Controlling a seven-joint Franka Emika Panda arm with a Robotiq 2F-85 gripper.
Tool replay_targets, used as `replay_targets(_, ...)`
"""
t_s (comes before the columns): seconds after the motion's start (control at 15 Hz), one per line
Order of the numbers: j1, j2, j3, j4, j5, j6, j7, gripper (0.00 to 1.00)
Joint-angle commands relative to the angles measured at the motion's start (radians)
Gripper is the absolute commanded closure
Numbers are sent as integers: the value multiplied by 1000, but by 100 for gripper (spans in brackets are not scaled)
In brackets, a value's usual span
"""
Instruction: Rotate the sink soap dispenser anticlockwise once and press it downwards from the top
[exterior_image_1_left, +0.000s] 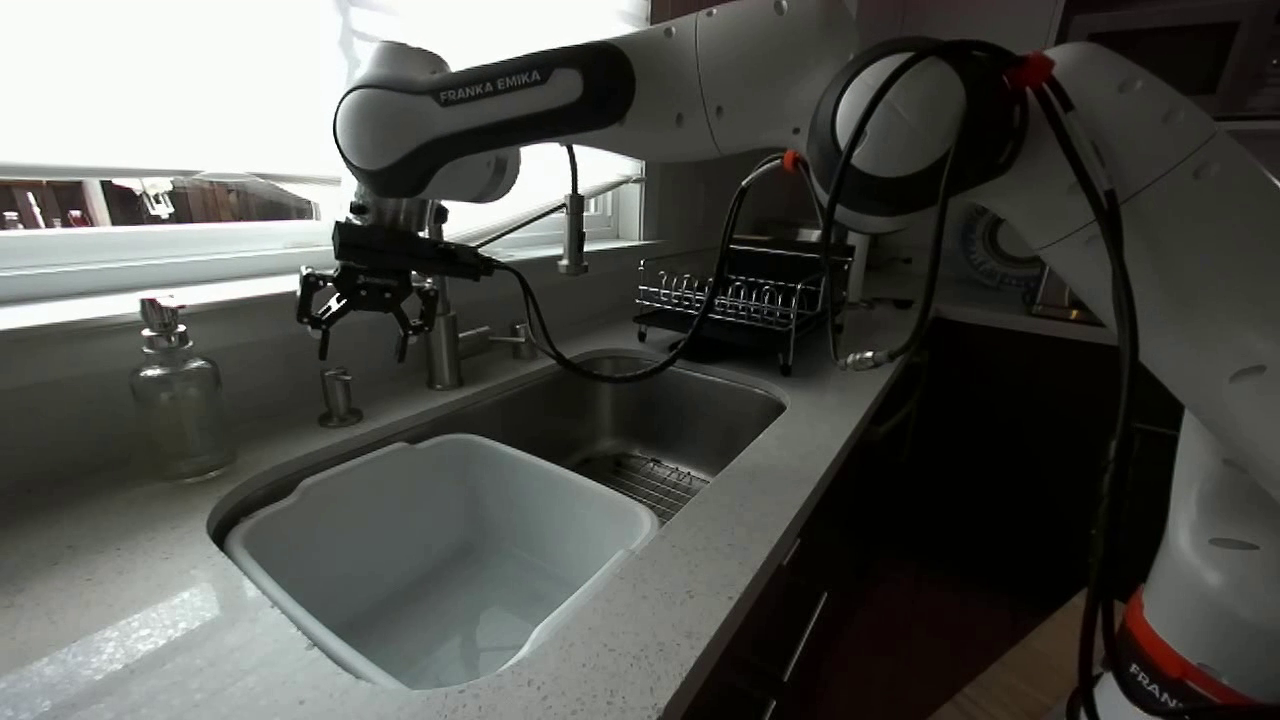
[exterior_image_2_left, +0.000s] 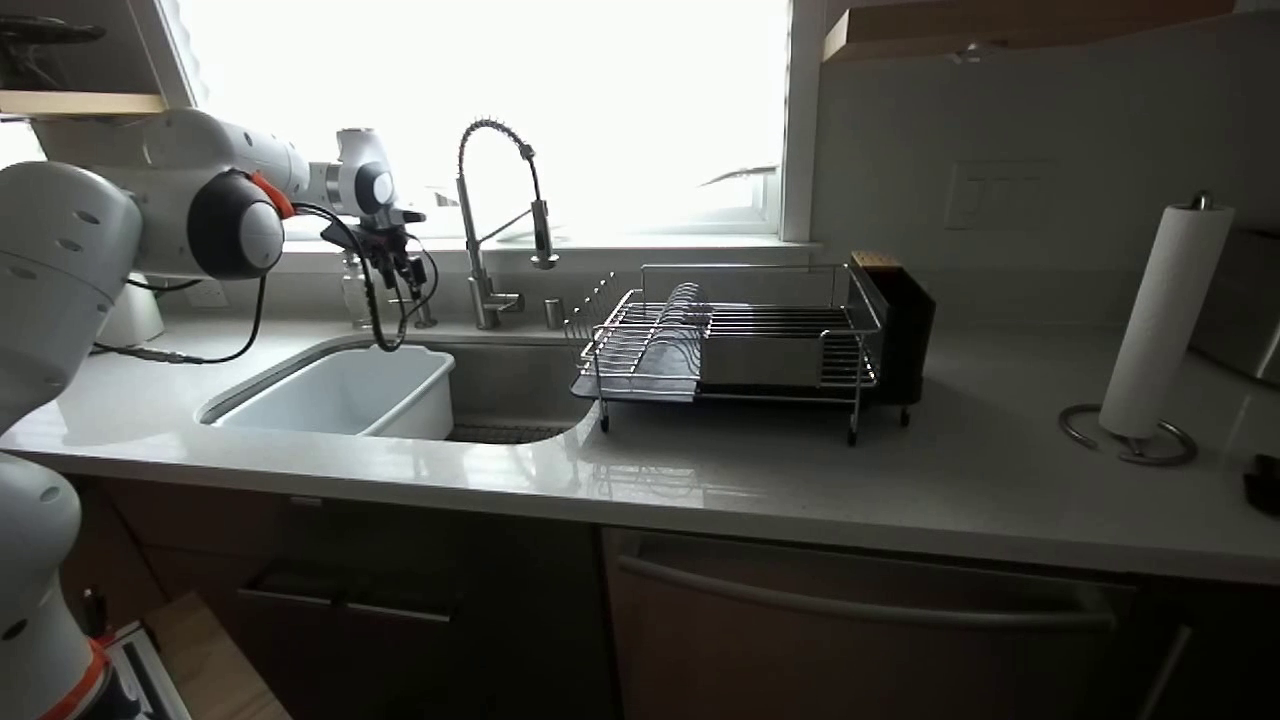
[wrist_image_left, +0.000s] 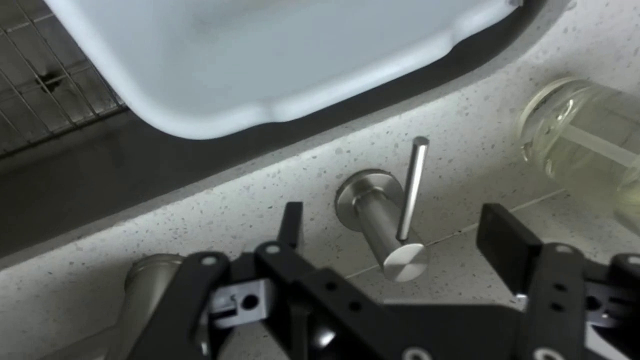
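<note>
The sink soap dispenser (exterior_image_1_left: 340, 398) is a short brushed-metal post on the counter behind the sink. It stands upright between the faucet and the clear glass bottle. It also shows, small, in an exterior view (exterior_image_2_left: 426, 320). In the wrist view the dispenser (wrist_image_left: 382, 220) shows its round base, flat top and thin rod nozzle, which points toward the sink. My gripper (exterior_image_1_left: 362, 352) is open and empty, pointing down just above the dispenser. In the wrist view the gripper's fingers (wrist_image_left: 392, 220) lie on either side of the post, apart from it.
A clear glass pump bottle (exterior_image_1_left: 180, 410) stands on one side and the tall spring-coil faucet (exterior_image_2_left: 480, 265) on the other. A white basin (exterior_image_1_left: 440, 540) sits in the sink (exterior_image_1_left: 700, 400). A dish rack (exterior_image_2_left: 740, 350) stands beyond the sink. The window sill is behind.
</note>
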Motion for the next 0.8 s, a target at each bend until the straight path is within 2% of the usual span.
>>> replay_targets(0.0,9,38,8,46,-35,39,-141,42)
replay_targets(0.47,47,99,-17,111,-100,153,-247,96)
replay_targets(0.53,52,110,-21,119,-107,171,-245,100)
replay_targets(0.73,66,138,-36,145,-125,203,-249,100)
